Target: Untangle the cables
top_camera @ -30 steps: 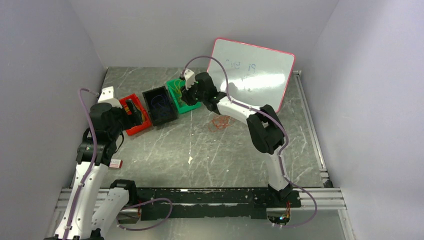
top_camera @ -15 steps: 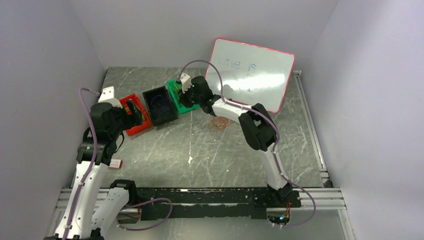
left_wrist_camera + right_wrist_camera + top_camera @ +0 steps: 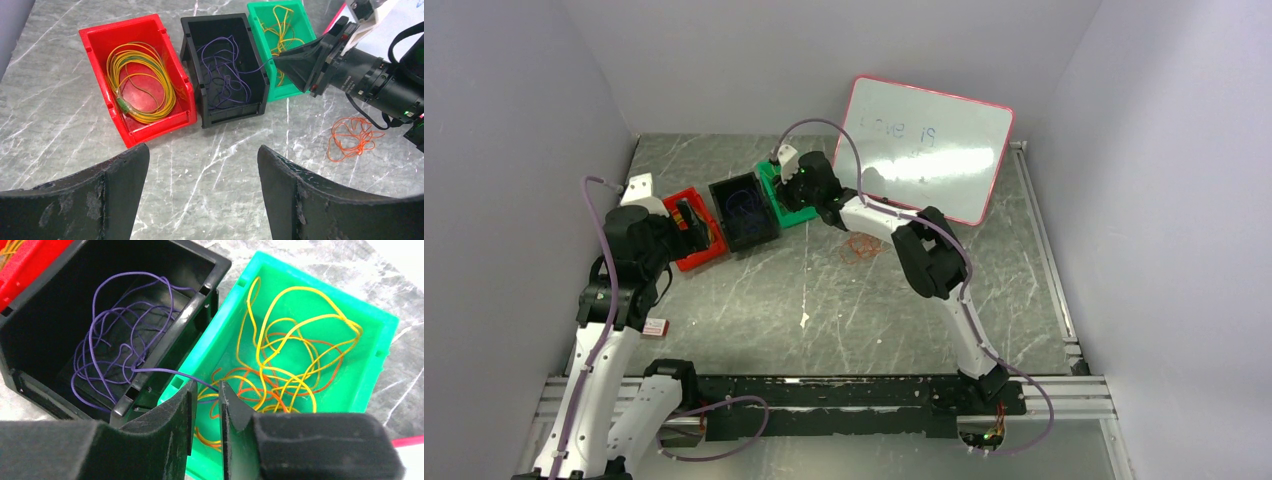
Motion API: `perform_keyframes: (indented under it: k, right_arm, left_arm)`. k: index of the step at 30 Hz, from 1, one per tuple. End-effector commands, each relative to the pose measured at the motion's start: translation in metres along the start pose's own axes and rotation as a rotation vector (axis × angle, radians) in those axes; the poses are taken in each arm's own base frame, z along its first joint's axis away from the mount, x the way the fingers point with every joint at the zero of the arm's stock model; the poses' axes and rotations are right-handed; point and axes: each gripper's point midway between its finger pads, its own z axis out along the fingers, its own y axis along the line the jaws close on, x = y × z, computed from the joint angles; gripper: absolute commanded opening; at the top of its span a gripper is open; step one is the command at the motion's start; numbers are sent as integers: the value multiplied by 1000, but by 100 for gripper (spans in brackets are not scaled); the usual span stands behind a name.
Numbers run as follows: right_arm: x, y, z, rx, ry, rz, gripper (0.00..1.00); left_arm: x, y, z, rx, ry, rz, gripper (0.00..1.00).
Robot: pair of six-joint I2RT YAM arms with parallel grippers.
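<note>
Cables (image 3: 225,80) lie in four places. We find a loose purple cable (image 3: 125,335) in the black bin (image 3: 235,110), a wound yellow-green coil (image 3: 167,92) in the red bin (image 3: 160,122), mixed yellow and orange strands (image 3: 285,355) in the green bin (image 3: 325,290), and an orange tangle (image 3: 352,137) flat on the table (image 3: 60,100) just right of the green bin. The three bins stand in a slanting row towards the far left of the table, with the black bin's wall close against the green bin's rim. The widest bare stretch of the table lies between the bins and the arm bases. Tall plain walls (image 3: 504,150) close in both sides, and a pink-edged whiteboard (image 3: 929,150) leans at the far right. The right claw (image 3: 206,385) hangs over the near corner of the green bin, its fingers drawn to a narrow slit on one purple strand that runs out of the black bin over its rim. The left claw (image 3: 202,150) stands wide open above bare table, in front of the red and black bins and holding nothing. The bins are glossy moulded plastic with notched rims. The table is grey with white stone-like veins. The left fingers are matte black and scuffed, and the cables are thread-thin and curling.
</note>
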Motion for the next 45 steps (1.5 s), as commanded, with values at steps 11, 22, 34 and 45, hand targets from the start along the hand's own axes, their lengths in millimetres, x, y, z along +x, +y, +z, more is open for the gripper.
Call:
perform_keyframes:
  k: [11,22,34,45]
  right_arm:
    - [8,1,11,7,1,3,23]
    - [-22,-10,-5,79,-75,9,0]
    - [-80,1,-30,76,-159,-58,0]
    - [-75,66,2,-14,-127,-87,0]
  left_arm:
    - [2,-2,-2,13,9,14,84]
    - [3,-2,-3,13,8,9,84]
    - [4,-2,-1,16,10,8,84]
    - [5,-3,-2,20,14,8,84]
